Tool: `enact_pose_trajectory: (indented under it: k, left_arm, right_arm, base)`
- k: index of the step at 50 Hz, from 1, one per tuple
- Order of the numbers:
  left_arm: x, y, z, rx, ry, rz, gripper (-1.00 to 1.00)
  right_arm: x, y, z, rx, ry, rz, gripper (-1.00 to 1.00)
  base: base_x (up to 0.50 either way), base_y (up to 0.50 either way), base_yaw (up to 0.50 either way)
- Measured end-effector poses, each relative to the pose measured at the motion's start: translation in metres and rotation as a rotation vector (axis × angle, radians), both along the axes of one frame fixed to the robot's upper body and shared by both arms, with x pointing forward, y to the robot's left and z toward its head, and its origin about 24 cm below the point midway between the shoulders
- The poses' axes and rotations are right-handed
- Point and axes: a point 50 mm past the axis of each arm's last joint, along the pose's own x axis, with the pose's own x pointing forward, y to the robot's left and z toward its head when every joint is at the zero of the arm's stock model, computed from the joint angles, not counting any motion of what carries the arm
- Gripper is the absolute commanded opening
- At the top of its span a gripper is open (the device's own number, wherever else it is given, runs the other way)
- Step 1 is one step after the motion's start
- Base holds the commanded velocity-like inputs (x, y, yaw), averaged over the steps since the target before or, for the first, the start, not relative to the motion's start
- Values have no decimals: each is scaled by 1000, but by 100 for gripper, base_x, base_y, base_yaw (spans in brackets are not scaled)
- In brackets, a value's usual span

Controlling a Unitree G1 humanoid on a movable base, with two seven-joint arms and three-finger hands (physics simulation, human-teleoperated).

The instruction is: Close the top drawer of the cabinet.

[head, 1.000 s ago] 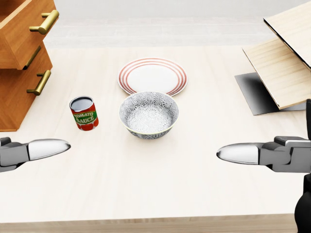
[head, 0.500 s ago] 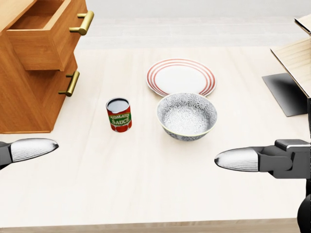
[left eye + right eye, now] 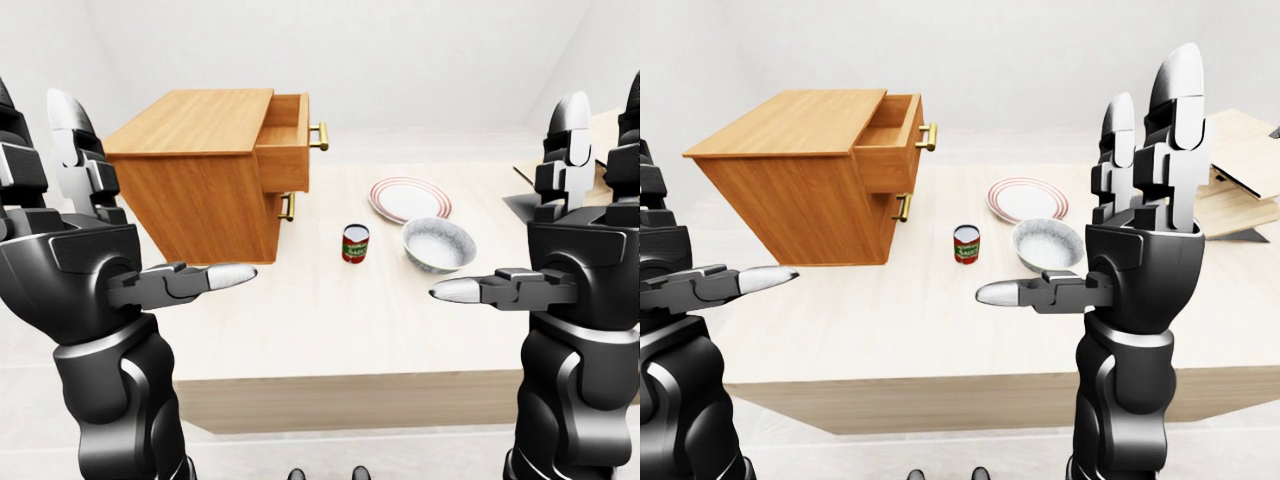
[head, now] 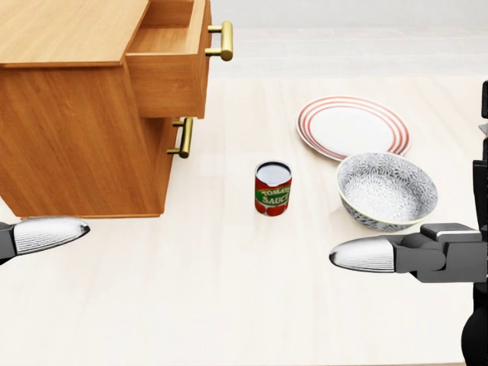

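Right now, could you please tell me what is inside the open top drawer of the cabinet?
The top drawer shows only bare wood; nothing is visible inside, though only part of its floor can be seen.

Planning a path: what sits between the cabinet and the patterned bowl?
The tomato sauce can, standing between cabinet and bowl, seen in the head view.

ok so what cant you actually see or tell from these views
- Top drawer contents: head view, its own front panel and the cabinet top hide part of the inside.
- Cabinet's left side: cut by the head view's edge.
- Left hand, right hand: mostly out of the head view.
- Tomato sauce can small print: unreadable.
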Motion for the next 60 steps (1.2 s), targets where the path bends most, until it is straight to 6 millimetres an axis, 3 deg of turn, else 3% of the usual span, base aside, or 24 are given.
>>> enact_pose_trajectory:
  k: [23,40,60]
  left_arm:
    - [-4,0,5,-3,-30,-5,100]
    - [-4,-1,4,-3,-24,-15,100]
    - [-4,-3,4,11,-27,-12,100]
  right_arm:
    - [-1,0,1,-9,-6,-2,100]
    - [3,-2,-6,-1,37,-12,100]
    - [4,-1,-7,-7,40,-16,100]
  base:
    - [26,44,0]
    - [35,1,0]
    - [8,0,0]
